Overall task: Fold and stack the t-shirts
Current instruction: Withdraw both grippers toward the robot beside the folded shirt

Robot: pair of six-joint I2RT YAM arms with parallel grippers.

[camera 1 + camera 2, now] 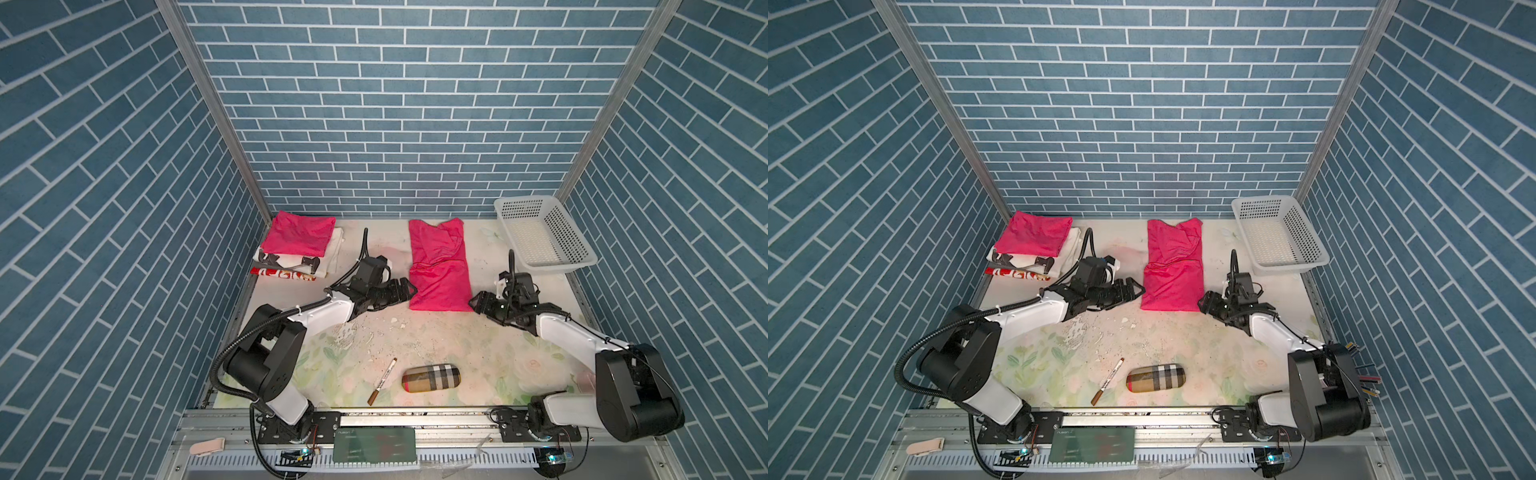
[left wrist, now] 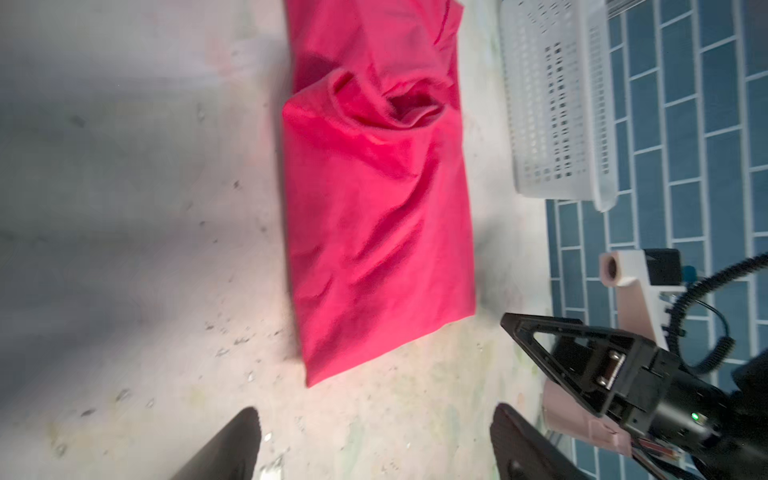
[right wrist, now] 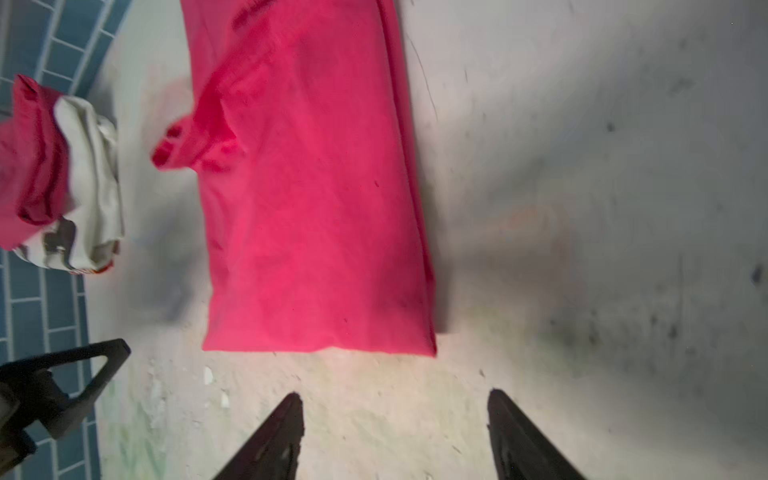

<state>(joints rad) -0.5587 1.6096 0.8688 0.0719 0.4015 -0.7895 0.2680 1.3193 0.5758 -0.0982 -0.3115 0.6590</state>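
In both top views, the centre shirt [image 1: 438,266] lies folded at mid rear of the worktop [image 1: 457,357]. The corner shirt [image 1: 299,232] tops a cloth pile [image 1: 334,253] in the rear left corner. The left end effector [image 1: 409,291] and right end effector [image 1: 476,303] flank the centre shirt.
Left wrist view: jaws wide apart, empty.
Right wrist view: jaws apart, empty, clear of the centre shirt [image 3: 311,208].

White arm links [image 1: 320,313], black joint housings [image 1: 266,357], ribbed black cable [image 1: 213,371], black triangular tool fingers [image 3: 282,434]
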